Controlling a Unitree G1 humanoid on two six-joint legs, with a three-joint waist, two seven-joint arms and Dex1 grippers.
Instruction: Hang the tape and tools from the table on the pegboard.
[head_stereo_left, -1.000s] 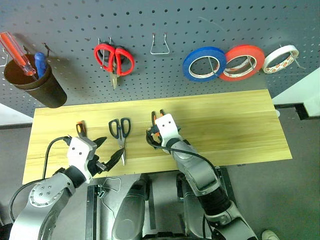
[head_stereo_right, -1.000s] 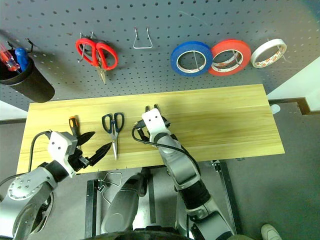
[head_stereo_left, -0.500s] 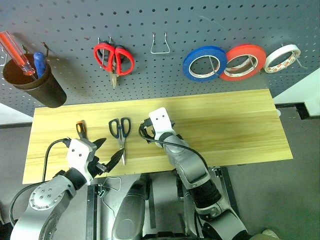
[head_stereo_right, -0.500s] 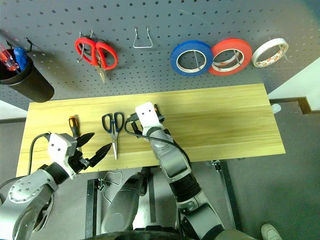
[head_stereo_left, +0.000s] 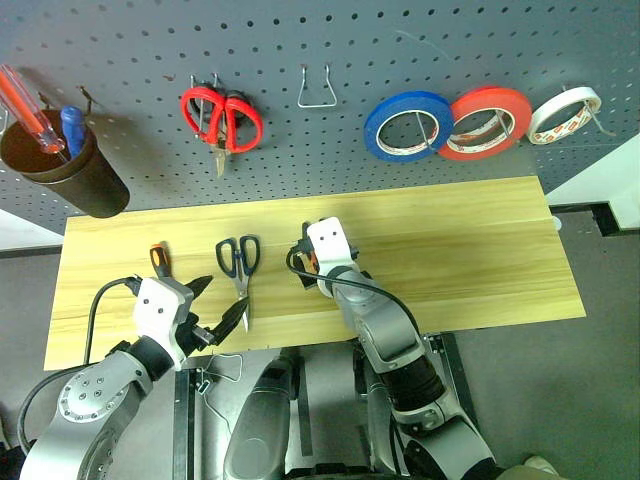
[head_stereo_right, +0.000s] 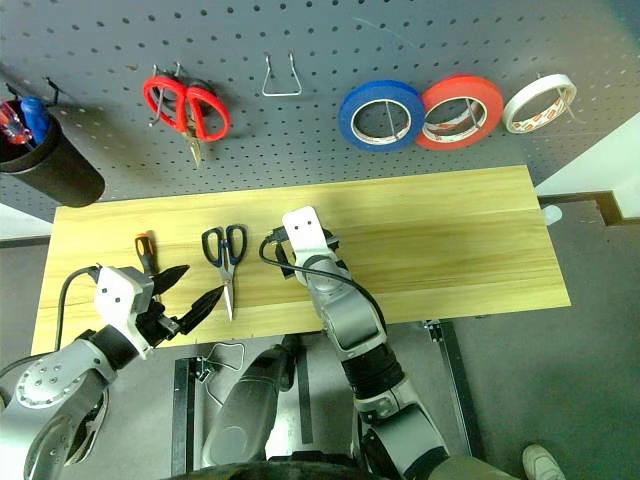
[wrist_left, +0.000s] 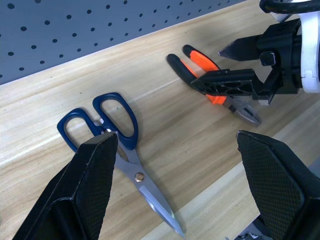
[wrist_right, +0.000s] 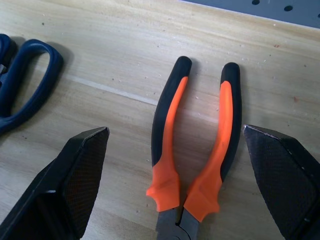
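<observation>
Right gripper (wrist_right: 175, 190) fingers wide apart, straddling the pliers (wrist_right: 197, 150) on the table (head_stereo_left: 480, 240); orange-and-black handles lie between the two fingertips, pointing away from the gripper toward the pegboard (head_stereo_left: 400, 40), plier jaws nearest the wrist. No contact visible, pads (wrist_right: 75, 175) stand off either side of the handles. In the left wrist view the same gripper sits over the pliers with one finger low beside the handles and the plier nose poking out past it

Left gripper (wrist_left: 175, 170) fingers also spread wide, holding nothing, at the near table edge. Dark blue scissors (wrist_left: 112, 135) lie flat just ahead of its fingers, handle loops toward the pegboard, blades pointing back toward the gripper, tip falling between the two fingers; one finger (wrist_left: 90, 185) overlaps the scissor handles in the wrist view, cannot tell if touching. Small orange-handled screwdriver (head_stereo_left: 158, 258) on the table just beyond the left gripper, on the outer side of the scissors

Blue tape (head_stereo_left: 408, 126) already hanging on the pegboard, well away from both grippers, touching the red-orange roll (head_stereo_left: 489, 122) beside it; white roll (head_stereo_left: 563, 113) further along. Red scissors (head_stereo_left: 222, 118) hang on hooks above the blue scissors, bare wire hook (head_stereo_left: 317, 88) next to them. Dark cup (head_stereo_left: 65, 172) on the board holds red and blue screwdrivers (head_stereo_left: 45, 115)
</observation>
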